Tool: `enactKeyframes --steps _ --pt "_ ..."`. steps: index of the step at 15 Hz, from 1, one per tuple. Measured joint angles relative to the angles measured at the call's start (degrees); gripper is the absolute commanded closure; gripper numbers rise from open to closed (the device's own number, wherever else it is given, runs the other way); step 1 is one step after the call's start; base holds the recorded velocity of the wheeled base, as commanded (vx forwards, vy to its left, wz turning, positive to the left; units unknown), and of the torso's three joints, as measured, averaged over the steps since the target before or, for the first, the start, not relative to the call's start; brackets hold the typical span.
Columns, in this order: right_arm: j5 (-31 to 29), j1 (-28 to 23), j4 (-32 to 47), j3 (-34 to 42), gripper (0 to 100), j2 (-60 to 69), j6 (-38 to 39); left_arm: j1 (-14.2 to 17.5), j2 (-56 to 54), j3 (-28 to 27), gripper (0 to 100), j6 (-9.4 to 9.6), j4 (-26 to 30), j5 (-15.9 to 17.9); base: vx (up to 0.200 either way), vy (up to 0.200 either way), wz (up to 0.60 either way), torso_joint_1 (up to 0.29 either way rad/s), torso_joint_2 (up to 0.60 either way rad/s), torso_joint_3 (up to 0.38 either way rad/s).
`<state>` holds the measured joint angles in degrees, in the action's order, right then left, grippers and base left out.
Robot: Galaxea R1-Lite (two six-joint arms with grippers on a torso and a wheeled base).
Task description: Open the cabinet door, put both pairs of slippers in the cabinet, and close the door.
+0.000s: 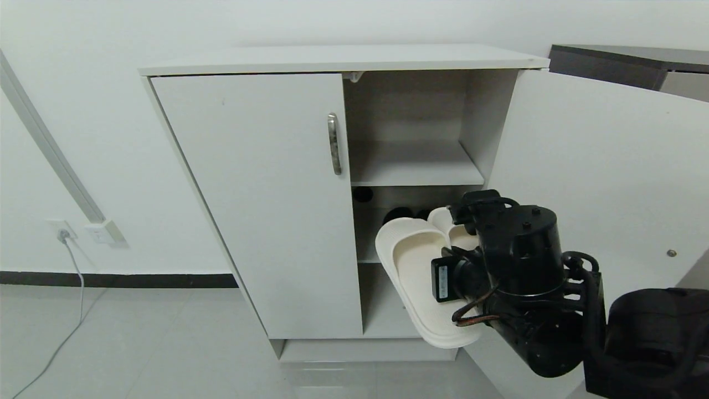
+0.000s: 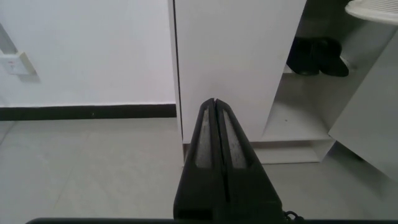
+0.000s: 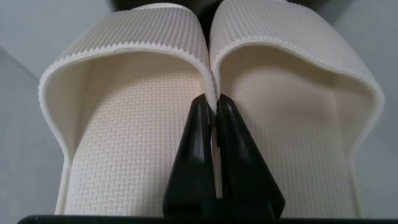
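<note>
A white cabinet [image 1: 249, 194] stands against the wall with its left door shut and its right door [image 1: 598, 183] swung open. My right gripper [image 3: 214, 109] is shut on the touching inner edges of a pair of white slippers [image 1: 415, 271], held in front of the open right half at the level of the middle shelf. The slippers' ribbed straps [image 3: 143, 37] point toward the cabinet. A pair of black slippers [image 2: 317, 57] lies on the middle shelf inside. My left gripper [image 2: 214, 106] is shut on nothing, well above the floor in front of the shut left door.
The upper shelf [image 1: 415, 163] and the bottom shelf [image 2: 298, 124] are bare. A metal handle [image 1: 333, 144] is on the left door. A wall socket with a cable [image 1: 63, 235] is at the left. A grey cabinet [image 1: 631, 64] stands behind the open door.
</note>
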<state>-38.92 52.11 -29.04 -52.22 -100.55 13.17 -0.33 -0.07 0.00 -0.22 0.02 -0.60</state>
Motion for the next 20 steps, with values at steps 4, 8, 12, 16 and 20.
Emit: enactKeyframes --steps 4,8,12,16,20 --pt "-1.85 0.09 9.52 -8.61 100 1.01 2.16 0.00 0.00 0.00 100 0.00 -0.02 0.02 0.000 0.000 0.00 0.000 0.00 0.000" --pt "-4.49 -0.79 13.85 -17.57 100 -0.69 2.18 0.00 0.00 0.00 100 -0.02 -0.02 0.00 0.000 0.000 0.00 0.000 0.00 0.000" --pt "-5.74 -1.79 14.57 -22.22 100 -4.24 2.16 -0.02 0.00 0.00 100 -0.02 -0.02 0.00 0.000 0.000 0.00 0.000 0.00 0.000" --pt "-5.68 -2.01 14.73 -23.43 100 -5.68 1.28 -0.02 0.00 0.00 100 0.00 -0.02 0.00 0.000 0.000 0.00 0.000 0.00 0.000" --pt "-5.72 -2.01 14.65 -23.71 100 -6.12 1.06 -0.02 0.00 0.00 100 0.00 0.00 0.00 0.000 0.000 0.00 0.000 0.00 0.000"
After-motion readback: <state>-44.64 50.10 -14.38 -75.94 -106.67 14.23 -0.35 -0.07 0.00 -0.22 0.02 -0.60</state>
